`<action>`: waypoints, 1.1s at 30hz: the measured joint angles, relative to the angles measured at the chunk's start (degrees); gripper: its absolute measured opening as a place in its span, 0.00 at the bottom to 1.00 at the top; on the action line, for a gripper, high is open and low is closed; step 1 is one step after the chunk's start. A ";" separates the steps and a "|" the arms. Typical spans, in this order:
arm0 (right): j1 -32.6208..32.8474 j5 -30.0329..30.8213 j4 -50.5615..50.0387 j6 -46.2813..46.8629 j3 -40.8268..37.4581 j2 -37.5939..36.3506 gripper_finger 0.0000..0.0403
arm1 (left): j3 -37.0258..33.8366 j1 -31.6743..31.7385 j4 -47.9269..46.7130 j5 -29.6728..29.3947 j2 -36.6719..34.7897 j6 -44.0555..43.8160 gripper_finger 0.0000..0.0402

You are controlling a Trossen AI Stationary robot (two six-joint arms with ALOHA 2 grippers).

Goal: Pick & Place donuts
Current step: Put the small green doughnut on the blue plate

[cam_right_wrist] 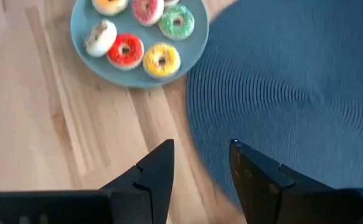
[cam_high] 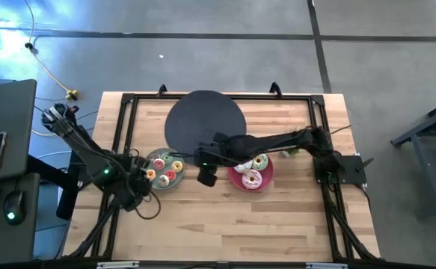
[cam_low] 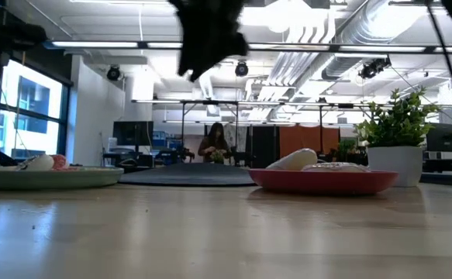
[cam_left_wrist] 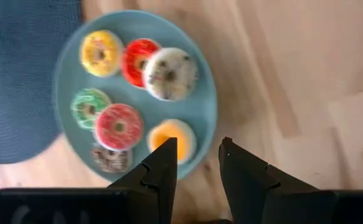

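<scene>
High view shows the right gripper (cam_high: 207, 175) between the grey-green plate (cam_high: 163, 156) and the pink plate (cam_high: 264, 179), over bare worktop (cam_high: 225, 224), its fingers (cam_right_wrist: 159, 165) spread with nothing between them. Small donuts (cam_left_wrist: 119, 124) sit on the grey-green plate, larger donuts (cam_high: 253, 178) on the pink one. The left gripper (cam_left_wrist: 197, 155), parted and empty, hangs at the grey-green plate's edge. I'd judge the right arm is between picks; next it must settle over one donut and descend.
</scene>
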 joint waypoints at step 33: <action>3.85 5.42 28.54 10.30 -35.14 -19.64 0.36 | -9.75 23.95 12.95 14.79 6.81 -5.88 0.28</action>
